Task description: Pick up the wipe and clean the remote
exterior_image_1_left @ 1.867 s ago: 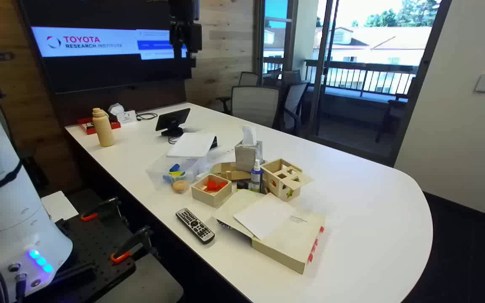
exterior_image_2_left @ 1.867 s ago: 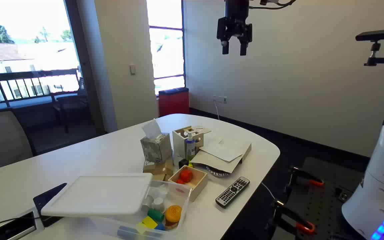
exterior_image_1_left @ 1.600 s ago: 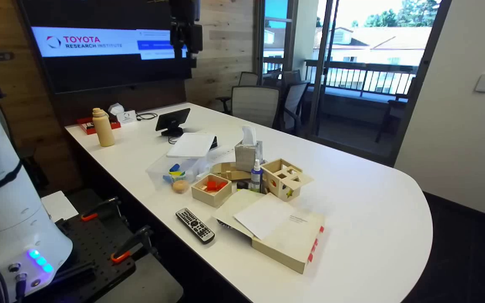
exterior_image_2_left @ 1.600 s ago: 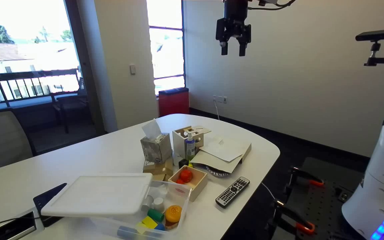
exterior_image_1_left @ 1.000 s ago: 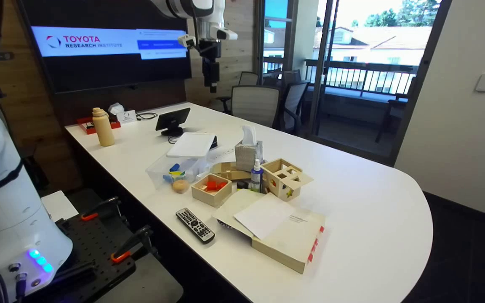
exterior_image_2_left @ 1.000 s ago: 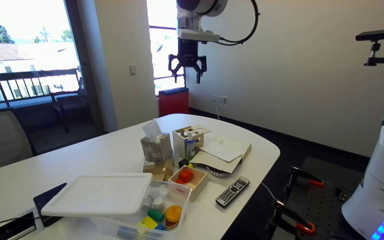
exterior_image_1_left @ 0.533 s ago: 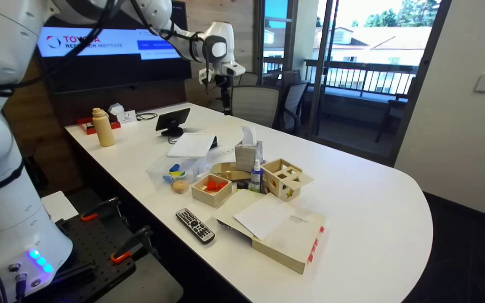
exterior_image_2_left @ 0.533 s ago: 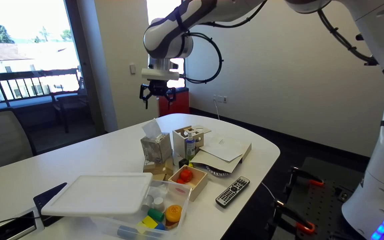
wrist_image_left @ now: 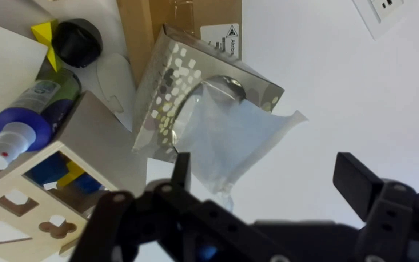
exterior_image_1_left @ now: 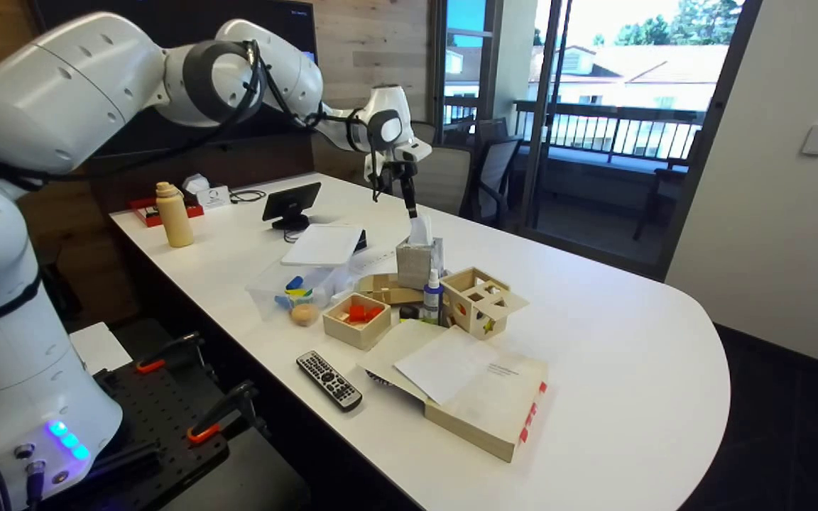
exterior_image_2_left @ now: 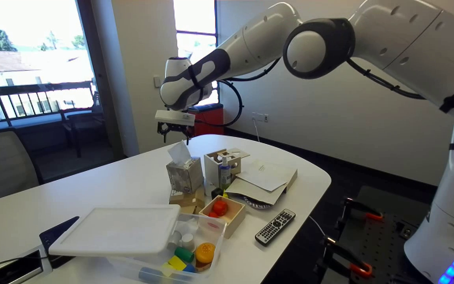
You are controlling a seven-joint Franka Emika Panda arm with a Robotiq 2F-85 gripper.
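The wipe is a white tissue (exterior_image_1_left: 420, 231) standing up out of a grey patterned tissue box (exterior_image_1_left: 413, 265). The tissue also shows in an exterior view (exterior_image_2_left: 179, 153) and, pale blue and large, in the wrist view (wrist_image_left: 227, 134). My gripper (exterior_image_2_left: 176, 141) is open and empty, close above and just beyond the tissue. In the wrist view the jaws of the gripper (wrist_image_left: 262, 163) stand wide apart, and the tissue's lower part lies near the left finger. No contact is visible. The black and grey remote (exterior_image_1_left: 329, 381) lies near the table edge, also seen here (exterior_image_2_left: 275, 227); it is outside the wrist view.
Close to the tissue box stand a spray bottle (exterior_image_1_left: 432, 298), a wooden shape box (exterior_image_1_left: 478, 301) and a cardboard box (exterior_image_2_left: 187, 201). A wooden tray (exterior_image_1_left: 356, 333) with red blocks, a paper-topped package (exterior_image_1_left: 487, 397) and a lidded plastic bin (exterior_image_2_left: 132, 230) are around.
The arm has come down from high above the table, reaching out to the tissue box. The gripper is now just above the tissue and stays open. The tissue and remote have not moved.
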